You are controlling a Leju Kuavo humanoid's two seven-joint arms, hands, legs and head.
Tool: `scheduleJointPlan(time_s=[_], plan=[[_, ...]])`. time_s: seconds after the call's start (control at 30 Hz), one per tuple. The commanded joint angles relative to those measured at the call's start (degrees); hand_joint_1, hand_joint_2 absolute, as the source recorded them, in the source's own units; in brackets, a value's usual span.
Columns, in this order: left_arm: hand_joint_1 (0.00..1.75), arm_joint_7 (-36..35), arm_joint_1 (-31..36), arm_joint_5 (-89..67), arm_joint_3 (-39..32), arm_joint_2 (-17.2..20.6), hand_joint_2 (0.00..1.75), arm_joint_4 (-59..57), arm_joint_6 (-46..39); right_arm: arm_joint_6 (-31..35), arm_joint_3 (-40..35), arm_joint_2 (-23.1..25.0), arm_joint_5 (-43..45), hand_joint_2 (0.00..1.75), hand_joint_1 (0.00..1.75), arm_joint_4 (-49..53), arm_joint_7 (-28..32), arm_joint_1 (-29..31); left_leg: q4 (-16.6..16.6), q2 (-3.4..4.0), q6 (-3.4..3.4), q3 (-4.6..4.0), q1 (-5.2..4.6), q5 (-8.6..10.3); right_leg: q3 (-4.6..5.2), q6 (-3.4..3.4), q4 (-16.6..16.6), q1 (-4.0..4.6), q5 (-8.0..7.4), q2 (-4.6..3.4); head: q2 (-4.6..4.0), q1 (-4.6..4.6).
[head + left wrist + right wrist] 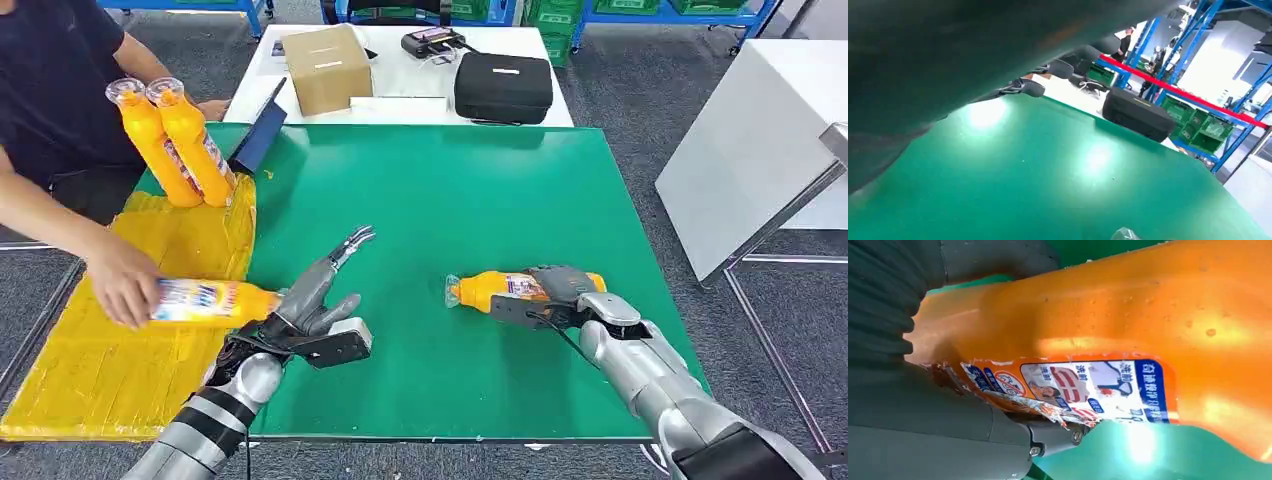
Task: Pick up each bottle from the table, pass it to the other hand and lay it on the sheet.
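On the green table point(480, 200), the right hand point(555, 295) grips an orange bottle point(490, 289) lying on its side. At the yellow sheet point(90, 370), a person's hand point(125, 285) holds another bottle point(215, 302) beside the left hand point(315, 305), whose fingers are spread and hold nothing.

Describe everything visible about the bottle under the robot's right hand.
The orange bottle lies on its side on the green mat, its clear cap end pointing toward the robot's left. It looks like glossy orange plastic, with small droplets or bumps showing on its surface in the right wrist view. Its blue, white and red label is torn and peeling at one edge. The right hand covers its base end, fingers wrapped around the body.
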State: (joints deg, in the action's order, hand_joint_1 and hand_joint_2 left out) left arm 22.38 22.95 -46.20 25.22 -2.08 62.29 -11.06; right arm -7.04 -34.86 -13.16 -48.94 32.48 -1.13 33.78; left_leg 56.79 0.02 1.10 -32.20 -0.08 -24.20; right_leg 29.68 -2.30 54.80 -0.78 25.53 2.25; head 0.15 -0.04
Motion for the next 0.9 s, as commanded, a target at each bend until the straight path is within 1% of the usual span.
scheduleJointPlan(time_s=[0.03,0.1,0.13,0.17,0.2,0.23,0.27,0.3,0.33,0.37,0.4,0.43,0.47,0.5,0.53,0.57,0.6,0.63,0.67,0.7,0.73,0.77,0.8,0.87,0.9], plan=[[0.00,1.16,4.18,5.13,1.77,-1.38,0.00,-6.25,3.48,-4.15,-0.92,-1.82,-1.10,1.75,1.75,-6.87,-1.40,-13.59,-0.04,-0.67,-0.05,-0.33,0.21,0.28,-0.03,0.06,-0.35,0.21,-0.17,0.53,0.00,0.00],[0.00,1.17,4.88,5.89,1.87,-1.90,0.00,-7.34,3.86,-3.53,-0.05,-2.93,-0.97,1.75,1.75,-6.21,-1.39,-15.43,0.09,-0.55,0.03,0.00,0.19,0.08,-0.37,0.02,-0.29,0.17,-0.04,0.46,0.00,-0.02],[0.00,0.96,4.60,7.55,1.11,-2.11,0.00,-7.28,4.72,-2.11,1.08,-2.48,-0.60,1.75,1.75,-6.14,-1.91,-15.55,0.00,-0.87,0.02,-0.29,0.23,0.29,-0.21,0.03,-0.46,0.21,-0.18,0.71,0.00,0.02],[0.00,0.16,3.25,12.61,-0.96,-2.19,0.00,-6.04,8.66,1.66,4.00,-0.34,0.23,1.75,1.75,-6.05,-3.10,-14.68,0.09,-0.70,0.07,-0.04,0.22,0.13,-0.42,0.01,-0.42,0.20,-0.09,0.58,0.00,0.02],[0.00,0.13,2.07,14.65,-1.64,-1.57,0.00,-4.11,10.46,2.49,5.06,1.38,0.31,1.75,1.75,-6.19,-3.73,-13.45,0.11,-0.56,0.09,0.10,0.20,0.07,-0.56,-0.01,-0.44,0.17,-0.08,0.44,0.00,-0.02],[0.00,-0.63,0.06,19.99,-4.19,-1.42,0.00,-2.03,14.00,6.02,7.96,3.54,2.28,1.75,1.75,-4.65,-2.60,-12.24,0.06,-0.58,0.08,-0.15,0.21,0.19,-0.36,0.01,-0.49,0.18,-0.20,0.40,0.00,0.02],[0.00,-1.09,-2.72,25.16,-6.80,-0.92,0.00,1.59,16.86,9.50,11.14,6.04,4.92,1.75,1.75,-2.12,0.60,-11.21,0.10,-0.36,0.12,0.02,0.20,0.07,-0.50,-0.01,-0.47,0.16,-0.17,0.20,0.00,0.02],[0.00,-2.59,-6.88,31.65,-10.41,-0.37,0.00,6.82,19.84,11.44,14.87,8.95,8.81,1.75,1.75,4.10,4.10,-11.22,0.01,-0.22,0.11,-0.20,0.16,0.18,-0.23,0.02,-0.53,0.14,-0.31,-0.01,0.00,0.00],[0.00,-3.42,-10.13,33.23,-11.76,0.69,0.00,11.39,20.61,9.67,15.28,9.95,9.54,1.75,1.75,10.94,1.66,-12.27,0.01,0.17,0.12,-0.17,0.12,0.09,-0.20,0.01,-0.47,0.10,-0.33,-0.39,0.00,0.07],[0.00,-3.68,-10.93,33.35,-12.01,1.01,0.00,12.52,20.89,8.52,15.11,9.84,9.51,1.75,1.75,13.96,-0.22,-13.12,0.01,0.26,0.14,-0.07,0.11,-0.03,-0.37,-0.03,-0.43,0.10,-0.27,-0.50,0.00,0.06],[0.00,-3.68,-10.95,33.35,-11.99,0.96,0.00,12.56,20.89,8.57,15.13,9.61,9.50,1.75,1.75,14.10,-0.16,-13.37,0.01,0.18,0.18,0.03,0.08,-0.13,-0.56,-0.11,-0.43,0.09,-0.23,-0.41,0.00,0.07],[0.00,-3.82,-10.80,33.32,-12.11,0.71,0.00,12.44,20.96,8.13,15.07,8.97,9.77,1.75,1.75,16.08,-0.57,-14.52,-0.17,0.34,0.12,-0.31,0.09,0.02,-0.36,-0.12,-0.57,0.10,-0.47,-0.63,0.00,0.09],[0.00,-3.87,-10.68,33.30,-12.01,0.58,0.00,12.40,20.99,8.19,15.10,8.63,9.70,1.75,1.75,16.00,-0.50,-14.82,-0.05,0.44,0.14,-0.03,0.13,-0.15,-0.91,-0.18,-0.51,0.14,-0.43,-0.59,0.00,0.13],[0.00,-4.49,-11.67,36.66,-13.97,-0.61,0.00,13.17,21.42,10.69,19.19,10.72,15.60,1.75,1.75,20.89,7.36,-17.49,-0.09,0.67,0.08,-0.19,0.12,-0.11,-0.63,-0.07,-0.50,0.14,-0.56,-0.83,0.00,0.06],[0.00,-4.05,-13.69,40.09,-15.35,-1.12,0.00,15.74,22.40,11.49,21.11,12.69,18.73,1.75,1.75,27.70,10.36,-20.55,-0.05,0.83,0.10,-0.08,0.12,-0.13,-0.71,-0.15,-0.48,0.14,-0.53,-0.91,0.00,0.07],[0.00,-3.60,-16.87,42.66,-16.63,-1.87,0.00,19.93,22.70,10.63,22.10,15.69,23.11,1.75,1.75,38.57,12.49,-25.20,-0.04,0.93,0.10,0.02,0.14,-0.18,-0.75,-0.20,-0.51,0.17,-0.51,-0.99,0.00,0.02],[0.00,-3.52,-19.28,44.45,-16.92,-2.34,0.00,23.14,23.39,10.20,21.27,17.36,25.59,1.75,1.75,45.92,13.12,-28.68,-0.11,0.86,0.03,-0.15,0.13,-0.13,-0.54,-0.13,-0.50,0.18,-0.51,-0.99,0.00,0.09],[0.00,-3.28,-21.11,45.76,-16.91,-2.83,0.00,25.57,23.79,9.43,19.51,18.43,28.10,1.75,1.75,51.43,12.74,-31.17,-0.05,0.96,0.07,-0.13,0.20,-0.21,-0.59,-0.17,-0.48,0.25,-0.48,-1.05,0.00,0.09],[0.00,-3.26,-23.10,46.97,-16.40,-3.26,1.75,28.11,23.97,9.76,17.07,19.24,31.12,1.75,1.75,56.54,13.44,-33.75,0.00,0.98,0.07,-0.21,0.31,-0.27,-0.58,-0.19,-0.45,0.37,-0.44,-1.09,0.00,0.11],[0.00,-3.18,-24.25,47.40,-15.75,-3.39,1.75,29.59,23.94,10.79,15.39,19.66,32.07,1.75,1.75,59.18,13.95,-35.10,0.01,0.96,-0.01,-0.41,0.29,-0.32,-0.37,-0.11,-0.34,0.37,-0.35,-1.14,0.00,0.06],[0.00,-2.19,-25.92,47.85,-14.94,-3.93,1.75,31.79,23.60,12.62,12.98,20.37,32.68,1.75,1.75,61.99,16.12,-36.68,0.04,0.90,0.01,-0.58,0.27,-0.31,-0.16,-0.14,-0.23,0.36,-0.32,-1.06,0.00,0.02],[0.00,-1.82,-26.97,48.42,-14.04,-4.14,1.75,33.15,23.85,13.67,11.03,20.56,32.34,1.75,1.75,63.28,16.70,-37.32,0.06,0.76,0.02,-0.79,0.21,-0.27,0.08,-0.18,-0.07,0.30,-0.29,-0.92,0.00,0.00],[0.00,-1.59,-27.77,48.43,-13.14,-4.12,1.75,34.15,23.85,14.78,9.40,20.79,31.31,1.75,1.75,63.76,17.12,-37.59,0.11,0.74,-0.01,-0.96,0.21,-0.33,0.26,-0.14,0.03,0.30,-0.22,-0.92,0.00,0.02],[0.00,-1.56,-28.74,49.28,-11.04,-4.00,1.75,34.84,24.47,16.06,5.97,21.27,29.26,1.75,1.75,61.88,16.77,-36.74,0.11,0.51,-0.06,-1.44,0.23,-0.21,0.66,-0.16,0.08,0.31,-0.24,-0.62,0.00,0.04],[0.00,-1.57,-28.70,49.14,-10.47,-3.91,1.75,34.79,24.56,16.15,5.26,21.53,29.03,1.75,1.75,60.79,16.62,-36.30,0.11,0.57,-0.08,-1.45,0.22,-0.25,0.69,-0.15,0.09,0.30,-0.20,-0.70,0.00,0.04]])
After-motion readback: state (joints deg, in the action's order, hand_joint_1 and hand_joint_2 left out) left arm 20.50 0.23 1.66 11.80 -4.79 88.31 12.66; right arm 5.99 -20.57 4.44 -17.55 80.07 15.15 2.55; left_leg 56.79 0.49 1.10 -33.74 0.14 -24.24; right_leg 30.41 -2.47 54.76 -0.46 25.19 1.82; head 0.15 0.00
